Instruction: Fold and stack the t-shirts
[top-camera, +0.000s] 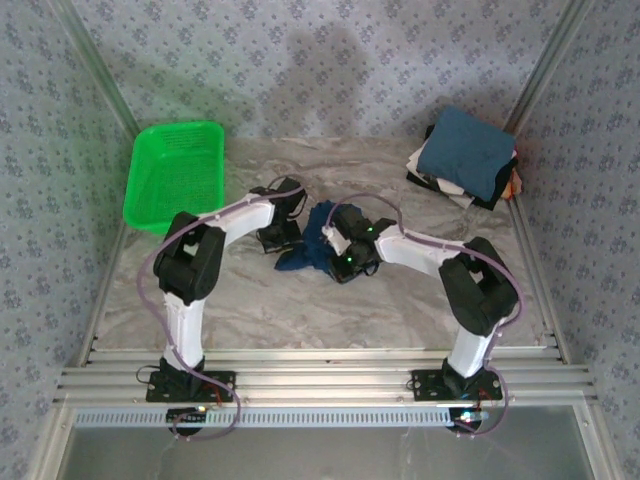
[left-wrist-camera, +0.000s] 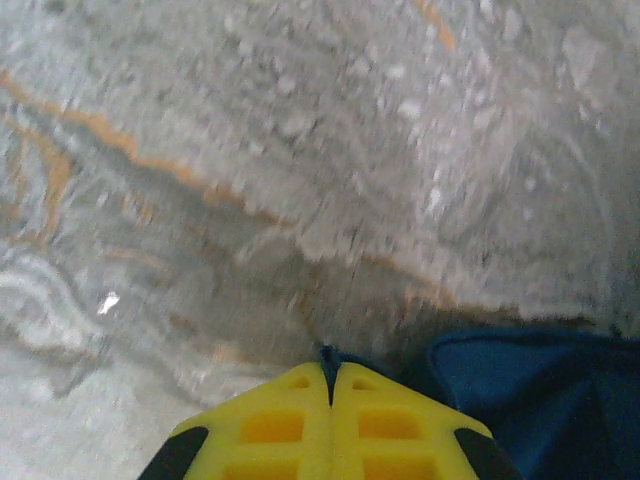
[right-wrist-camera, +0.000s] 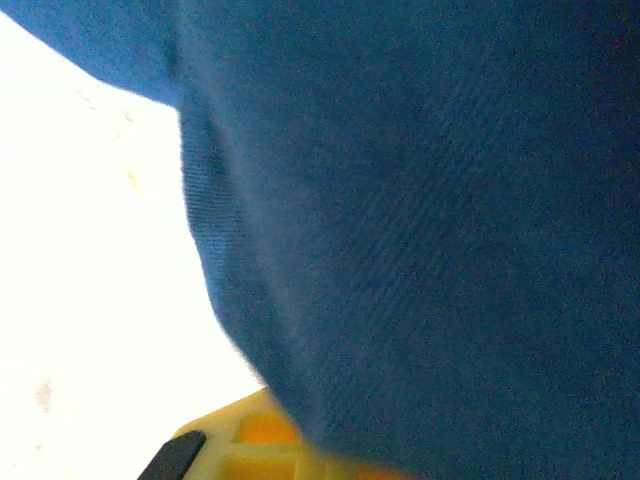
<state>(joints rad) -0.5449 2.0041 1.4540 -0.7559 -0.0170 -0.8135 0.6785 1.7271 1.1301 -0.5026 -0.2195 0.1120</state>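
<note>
Navy t-shirt (right-wrist-camera: 420, 250) over right jaws, pressed together, hold hidden; left jaws pinching its edge. Raise together, draw apart taut, lay flat on counter (top-camera: 300, 310).

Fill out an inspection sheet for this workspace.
Surface: marbled table.
Job's things: navy t-shirt crumpled mid-table; folded stack, teal-blue on top, far right corner.
Clutter: green basket, far left.
Grippers: left gripper shut, blue cloth sliver at its tips; right gripper shut, fingers hidden under cloth.
Cables: lilac cables looped along both arms.
Surroundings: patterned walls, metal frame.
</note>
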